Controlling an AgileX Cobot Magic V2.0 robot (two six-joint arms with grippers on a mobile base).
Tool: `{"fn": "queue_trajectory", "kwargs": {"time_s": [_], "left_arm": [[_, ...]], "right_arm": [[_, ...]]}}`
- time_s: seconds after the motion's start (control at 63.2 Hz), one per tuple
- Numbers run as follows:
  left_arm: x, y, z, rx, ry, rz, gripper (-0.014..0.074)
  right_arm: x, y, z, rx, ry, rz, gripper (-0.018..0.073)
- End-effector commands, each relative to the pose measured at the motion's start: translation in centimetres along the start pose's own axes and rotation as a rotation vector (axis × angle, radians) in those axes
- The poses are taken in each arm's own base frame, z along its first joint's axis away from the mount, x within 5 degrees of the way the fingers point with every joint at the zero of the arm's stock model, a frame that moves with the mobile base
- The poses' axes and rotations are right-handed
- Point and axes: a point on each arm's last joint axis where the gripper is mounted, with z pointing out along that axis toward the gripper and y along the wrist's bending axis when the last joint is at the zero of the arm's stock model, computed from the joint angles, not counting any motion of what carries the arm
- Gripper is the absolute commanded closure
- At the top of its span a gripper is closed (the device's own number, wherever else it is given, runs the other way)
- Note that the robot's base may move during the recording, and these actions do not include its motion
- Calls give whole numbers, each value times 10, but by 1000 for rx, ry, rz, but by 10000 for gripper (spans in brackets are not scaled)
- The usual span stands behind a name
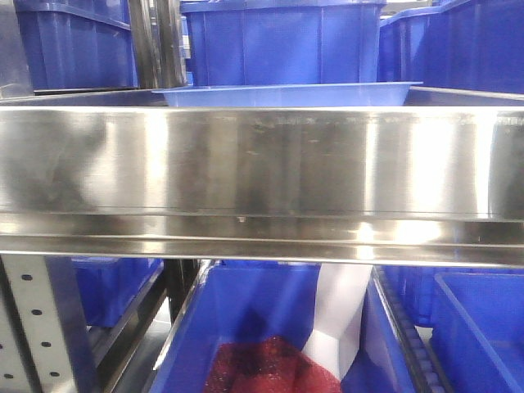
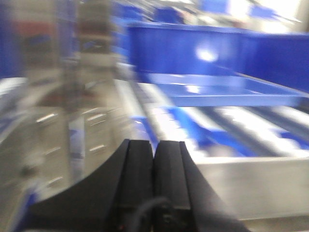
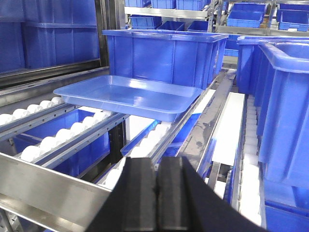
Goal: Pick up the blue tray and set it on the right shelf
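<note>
Blue tray (image 3: 128, 96) sat on the right shelf (image 1: 262, 164) rollers at frame centre, before a deep blue bin (image 3: 164, 55); both pincers, left (image 2: 154, 169) and right (image 3: 157, 186), were closed and empty; risk judged: tray rolling along the rollers.

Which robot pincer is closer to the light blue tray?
I can't tell which. Both the left pincer and the right pincer are shut, empty and short of the blue tray, which rests on the shelf rollers ahead of each.
</note>
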Motion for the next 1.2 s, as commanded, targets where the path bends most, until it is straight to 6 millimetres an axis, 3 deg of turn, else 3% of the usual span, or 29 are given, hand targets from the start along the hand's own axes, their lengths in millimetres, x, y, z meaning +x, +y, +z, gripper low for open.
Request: {"fn": "queue_trajectory", "kwargs": {"time_s": [0.0, 0.079, 0.142, 0.839, 0.95, 1.076, 1.187], "left_arm": [[4, 7, -5, -79, -149, 5, 645], [27, 12, -8, -129, -179, 11, 645], [32, 12, -8, -141, -126, 8, 645], [33, 13, -8, -151, -127, 9, 645], [33, 13, -8, -151, -127, 9, 645], [33, 13, -8, -151, -127, 9, 645], [33, 13, -8, -151, -127, 9, 645]], "right_arm": [[-16, 1, -1, -14, -106, -24, 504], [-16, 1, -1, -14, -106, -24, 504], [-16, 1, -1, -13, -103, -24, 504], [-16, 1, -1, -13, -104, -24, 504], [-15, -2, -1, 26, -100, -91, 504], [-4, -3, 0, 67, -76, -117, 504], [17, -4, 4, 131, -70, -144, 504]]}}
